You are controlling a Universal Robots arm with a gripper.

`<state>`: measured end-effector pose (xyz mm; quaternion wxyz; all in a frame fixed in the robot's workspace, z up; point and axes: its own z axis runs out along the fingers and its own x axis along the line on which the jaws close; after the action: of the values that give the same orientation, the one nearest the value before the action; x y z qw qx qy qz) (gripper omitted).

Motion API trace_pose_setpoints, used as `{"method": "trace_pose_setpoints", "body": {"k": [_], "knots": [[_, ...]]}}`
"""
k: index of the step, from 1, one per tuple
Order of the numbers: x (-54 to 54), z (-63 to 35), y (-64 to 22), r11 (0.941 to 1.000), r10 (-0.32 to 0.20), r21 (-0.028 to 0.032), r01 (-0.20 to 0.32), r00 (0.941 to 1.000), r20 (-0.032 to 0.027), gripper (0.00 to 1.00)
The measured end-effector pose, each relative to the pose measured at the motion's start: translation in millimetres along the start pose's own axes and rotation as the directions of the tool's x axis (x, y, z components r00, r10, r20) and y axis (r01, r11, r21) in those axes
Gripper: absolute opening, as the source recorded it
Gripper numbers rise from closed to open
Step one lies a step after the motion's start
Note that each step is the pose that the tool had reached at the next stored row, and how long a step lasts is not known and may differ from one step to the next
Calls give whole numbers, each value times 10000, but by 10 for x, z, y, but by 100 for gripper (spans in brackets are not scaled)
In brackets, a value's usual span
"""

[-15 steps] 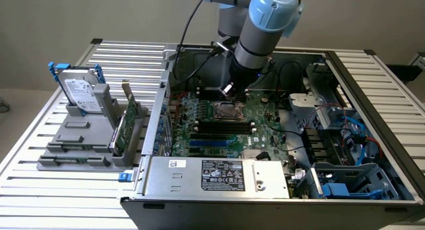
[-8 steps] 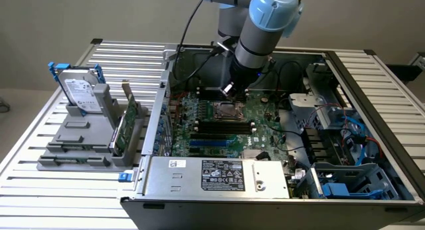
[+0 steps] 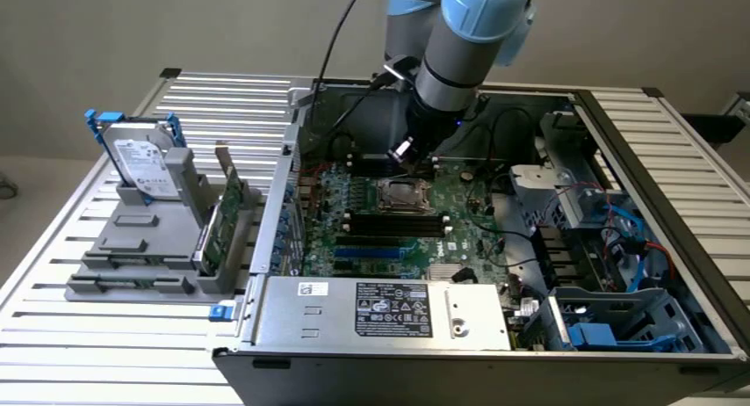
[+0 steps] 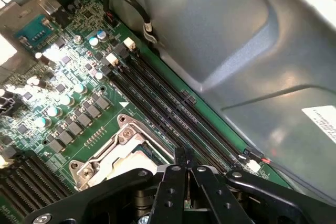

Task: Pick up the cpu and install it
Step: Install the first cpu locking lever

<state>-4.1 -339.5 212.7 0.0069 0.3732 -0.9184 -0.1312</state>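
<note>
My gripper (image 3: 405,153) hangs inside the open computer case, just above the motherboard (image 3: 469,226) and behind the metal-framed socket (image 3: 405,196). In the wrist view its black fingers (image 4: 176,174) are pressed together, shut, with nothing visible between them. The gripper (image 4: 185,157) sits over the socket frame's (image 4: 123,129) edge, beside the long dark memory slots (image 4: 173,114). A pale silvery-beige square, apparently the cpu (image 4: 132,159), lies flat inside the frame, partly hidden by the fingers.
The case walls (image 3: 656,169) surround the board, with cables (image 3: 621,230) and a drive cage at the exterior view's right and the power supply (image 3: 387,311) in front. A grey fixture (image 3: 147,257) holding a hard drive (image 3: 140,164) stands on the slatted table at the left.
</note>
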Motion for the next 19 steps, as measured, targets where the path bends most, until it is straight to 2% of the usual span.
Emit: {"method": "trace_pose_setpoints", "body": {"k": [2, 7, 14, 19], "knots": [[13, -38, 28, 10000, 2, -7, -2, 10000, -7, 11], [54, -25, 120, 10000, -9, -9, 9, 10000, -11, 11], [45, 0, 221, 10000, -18, -9, 18, 10000, -13, 11], [93, -38, 284, 10000, -19, -10, 19, 10000, -15, 11]]}}
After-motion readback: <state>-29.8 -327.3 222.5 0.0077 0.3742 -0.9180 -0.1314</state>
